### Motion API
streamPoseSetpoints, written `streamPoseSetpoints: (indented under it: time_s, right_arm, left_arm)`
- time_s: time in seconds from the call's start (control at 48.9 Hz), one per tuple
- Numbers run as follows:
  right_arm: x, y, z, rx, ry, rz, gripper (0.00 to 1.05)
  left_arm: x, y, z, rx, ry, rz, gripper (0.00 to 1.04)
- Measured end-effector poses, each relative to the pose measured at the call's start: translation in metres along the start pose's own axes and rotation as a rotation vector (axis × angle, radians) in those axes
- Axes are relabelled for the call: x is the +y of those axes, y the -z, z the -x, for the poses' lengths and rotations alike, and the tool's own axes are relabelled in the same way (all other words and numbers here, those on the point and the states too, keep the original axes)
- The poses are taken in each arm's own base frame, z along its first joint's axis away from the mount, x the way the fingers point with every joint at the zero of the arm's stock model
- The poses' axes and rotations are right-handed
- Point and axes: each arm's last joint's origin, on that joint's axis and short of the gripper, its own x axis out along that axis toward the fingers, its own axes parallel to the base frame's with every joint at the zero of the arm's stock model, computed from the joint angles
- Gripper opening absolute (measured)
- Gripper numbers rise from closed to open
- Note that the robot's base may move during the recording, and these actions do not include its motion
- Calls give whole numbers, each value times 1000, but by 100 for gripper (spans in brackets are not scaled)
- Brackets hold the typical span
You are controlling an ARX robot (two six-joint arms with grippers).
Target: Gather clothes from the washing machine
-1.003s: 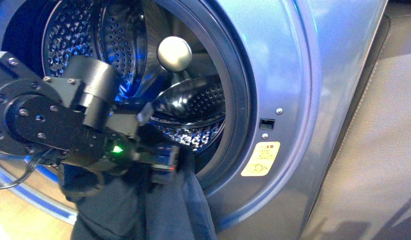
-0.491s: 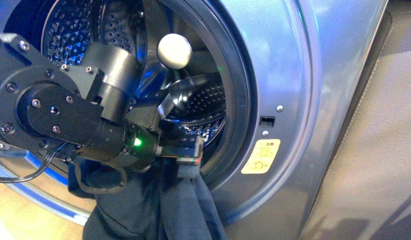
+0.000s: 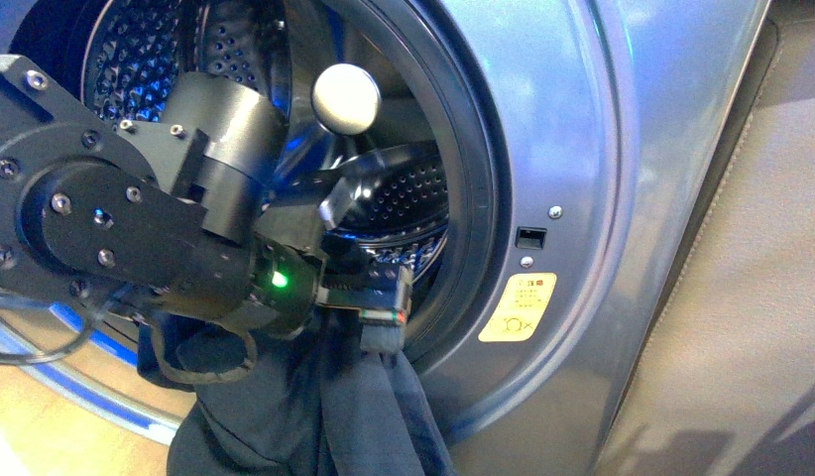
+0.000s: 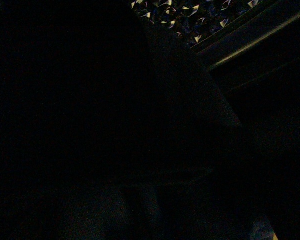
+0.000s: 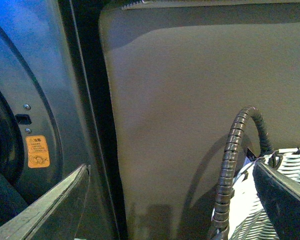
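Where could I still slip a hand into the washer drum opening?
The upper drum, above the left arm, is mostly bare. The lower half is crowded: the left claw and navy garment fill it, the garment hanging over the porthole rim.

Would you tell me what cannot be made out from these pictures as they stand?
Front view: the fingertips of the left pincer are buried in the clothes, behind the arm's own body, so its grip cannot be judged.
Front view: the lower end of the clothes is cut off by the bottom edge.
Left wrist view: dark; little can be told beyond the dimpled drum wall at the top and dark cloth up close.
Right wrist view: the print on the yellow sticker is too small to read.
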Motion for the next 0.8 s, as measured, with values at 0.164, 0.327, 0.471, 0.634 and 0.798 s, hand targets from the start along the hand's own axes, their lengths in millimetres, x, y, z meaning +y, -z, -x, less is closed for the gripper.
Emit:
streamPoseSetpoints:
  time_s: [0.164, 0.327, 0.471, 0.634, 0.798]
  right_arm:
    - [0, 0, 0, 0, 0, 0, 97]
    - [0, 0, 0, 0, 0, 0, 97]
    - [0, 0, 0, 0, 0, 0, 97]
    - [0, 0, 0, 0, 0, 0, 97]
    - [0, 0, 0, 0, 0, 0, 97]
  left_arm:
    - [0, 1, 0, -3, -18, -50, 93]
    - [0, 7, -1, 11, -35, -109, 69]
    - [1, 10, -1, 19, -41, -135, 52]
    - [7, 13, 0, 27, -46, -148, 30]
    - [16, 16, 3, 26, -43, -146, 12]
